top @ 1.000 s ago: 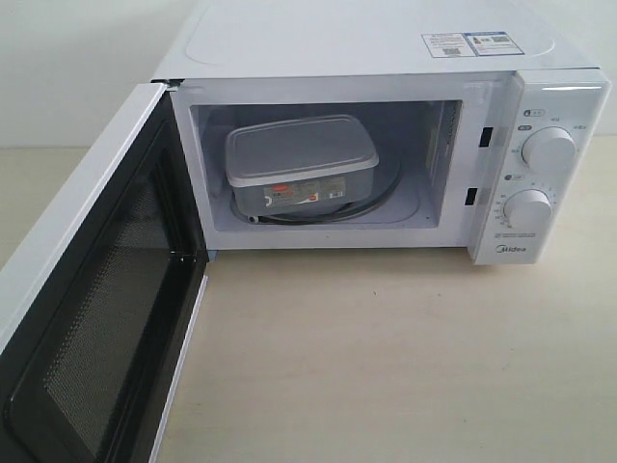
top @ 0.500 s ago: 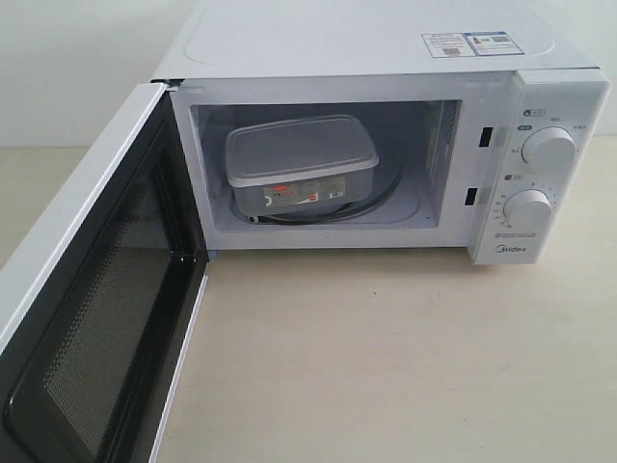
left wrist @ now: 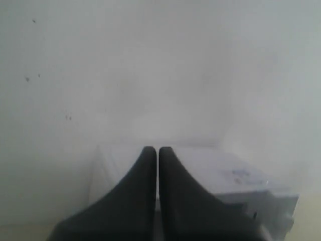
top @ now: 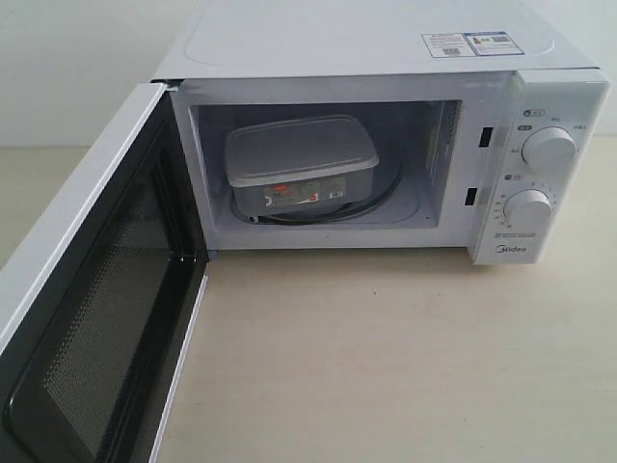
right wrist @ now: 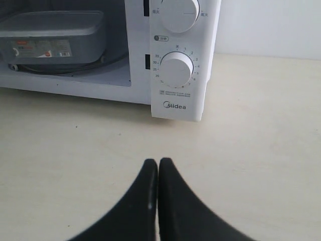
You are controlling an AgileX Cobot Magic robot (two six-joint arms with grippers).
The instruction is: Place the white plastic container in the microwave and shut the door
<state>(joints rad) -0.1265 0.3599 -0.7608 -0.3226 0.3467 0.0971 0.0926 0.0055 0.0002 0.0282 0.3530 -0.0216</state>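
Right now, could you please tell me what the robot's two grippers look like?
The left gripper and the right gripper look alike: each has two matte black fingers, broad at the base and curving to narrow tips. No cables, markings or arm links are visible.

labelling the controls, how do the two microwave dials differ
The lower dial is ringed by numbers and ticks; the upper dial has only a few marks beside it. The upper dial sits above and right of the lower dial in the exterior view. Both are round and white.
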